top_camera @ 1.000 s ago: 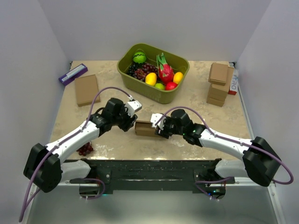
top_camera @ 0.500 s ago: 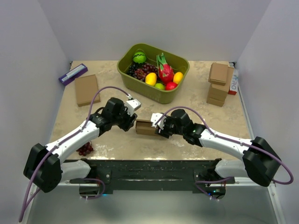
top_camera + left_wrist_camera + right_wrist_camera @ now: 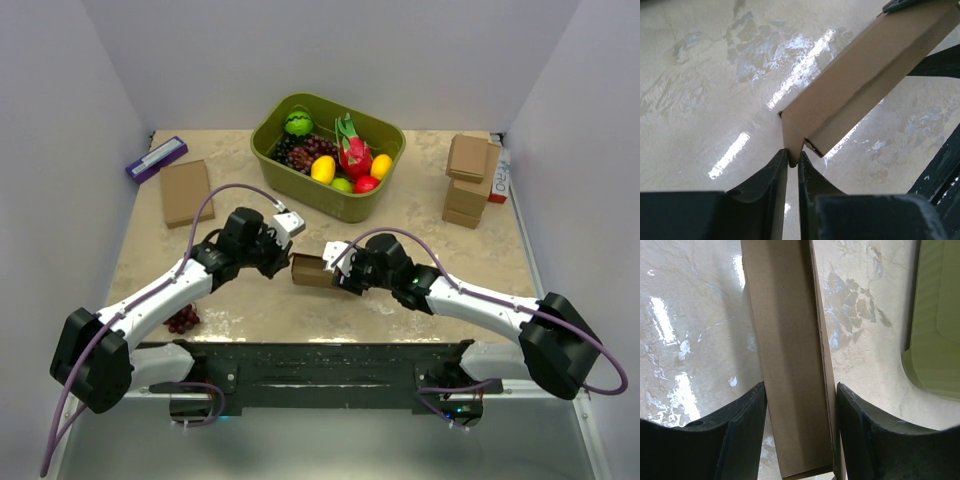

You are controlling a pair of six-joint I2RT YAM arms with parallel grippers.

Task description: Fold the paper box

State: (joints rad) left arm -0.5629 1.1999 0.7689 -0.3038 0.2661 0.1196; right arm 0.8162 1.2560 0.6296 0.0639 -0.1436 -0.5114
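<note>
1. The paper box [image 3: 312,272] lies near the front middle of the tabletop [image 3: 430,240], between the two arms, with its long side running left to right.
2. The left tool [image 3: 286,263] is at the box's left end. In the left wrist view its fingers [image 3: 771,172] are clenched almost together on a thin corner of the cardboard.
3. The right tool [image 3: 340,279] grasps the box's right end. In the right wrist view its fingers [image 3: 747,425] press against the two long sides of the box.
4. Behind the box stands a green bin [image 3: 300,192] holding fruit.
5. A flat brown box [image 3: 185,192] and a purple packet [image 3: 156,158] lie at the back left.
6. A stack of small brown boxes [image 3: 468,180] stands at the back right.
7. A bunch of dark grapes [image 3: 183,320] lies at the front left, beside the left arm.
</note>
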